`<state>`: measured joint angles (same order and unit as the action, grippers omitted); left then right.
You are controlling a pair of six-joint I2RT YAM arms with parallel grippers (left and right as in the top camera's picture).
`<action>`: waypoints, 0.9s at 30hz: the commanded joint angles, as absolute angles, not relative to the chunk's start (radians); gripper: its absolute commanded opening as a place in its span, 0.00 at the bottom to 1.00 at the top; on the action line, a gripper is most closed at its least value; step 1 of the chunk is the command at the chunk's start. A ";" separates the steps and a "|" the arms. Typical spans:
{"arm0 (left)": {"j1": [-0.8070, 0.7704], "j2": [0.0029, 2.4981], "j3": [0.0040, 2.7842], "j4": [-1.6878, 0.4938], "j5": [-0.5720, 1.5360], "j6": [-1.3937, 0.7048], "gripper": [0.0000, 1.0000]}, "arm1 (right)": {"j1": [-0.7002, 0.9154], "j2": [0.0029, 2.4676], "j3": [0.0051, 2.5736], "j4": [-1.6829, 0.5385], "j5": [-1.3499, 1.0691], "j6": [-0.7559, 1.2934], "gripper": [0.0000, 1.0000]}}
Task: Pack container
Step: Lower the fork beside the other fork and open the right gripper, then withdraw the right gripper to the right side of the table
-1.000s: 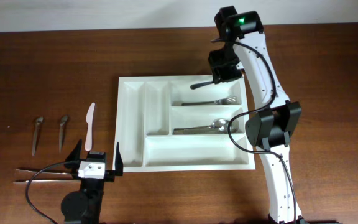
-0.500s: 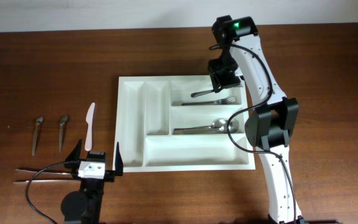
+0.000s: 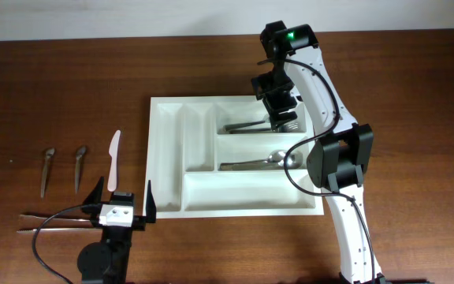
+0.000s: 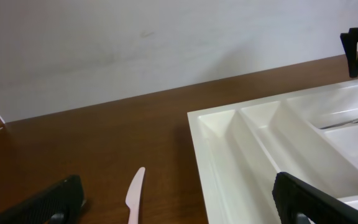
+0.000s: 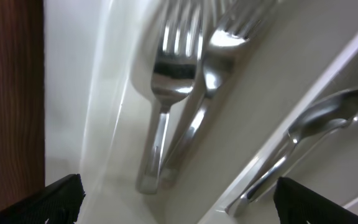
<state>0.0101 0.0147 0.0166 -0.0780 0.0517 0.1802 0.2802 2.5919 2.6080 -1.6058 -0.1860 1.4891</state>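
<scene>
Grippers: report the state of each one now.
Left gripper: open, holding nothing, near the white knife.
Right gripper: open, holding nothing, over the forks in the tray.

Brown table (image 3: 53, 87); container (image 3: 166, 158), knife (image 3: 113, 160) (white) lie there.

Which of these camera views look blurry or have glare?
Right wrist: the two shiny metal forks look soft, smeared toward the top, with bright glare on their heads. Left wrist: its own black fingers are blurred at the bottom edge. Overhead: sharp, evenly lit.
</scene>
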 commanded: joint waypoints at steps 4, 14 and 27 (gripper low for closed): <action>0.016 0.008 0.008 -0.075 0.045 0.197 0.99 | 0.238 2.577 2.656 -1.551 -0.199 1.272 0.99; 0.016 0.008 0.008 -0.075 0.045 0.197 0.99 | 0.007 2.541 2.916 -1.563 -0.215 0.812 0.99; 0.016 0.008 0.008 -0.075 0.045 0.197 0.99 | -0.331 2.439 3.125 -1.699 -0.393 0.298 0.99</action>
<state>0.0101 0.0147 0.0166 -0.0776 0.0517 0.1802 -0.2943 2.5031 3.1058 -1.6928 -0.3302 0.4278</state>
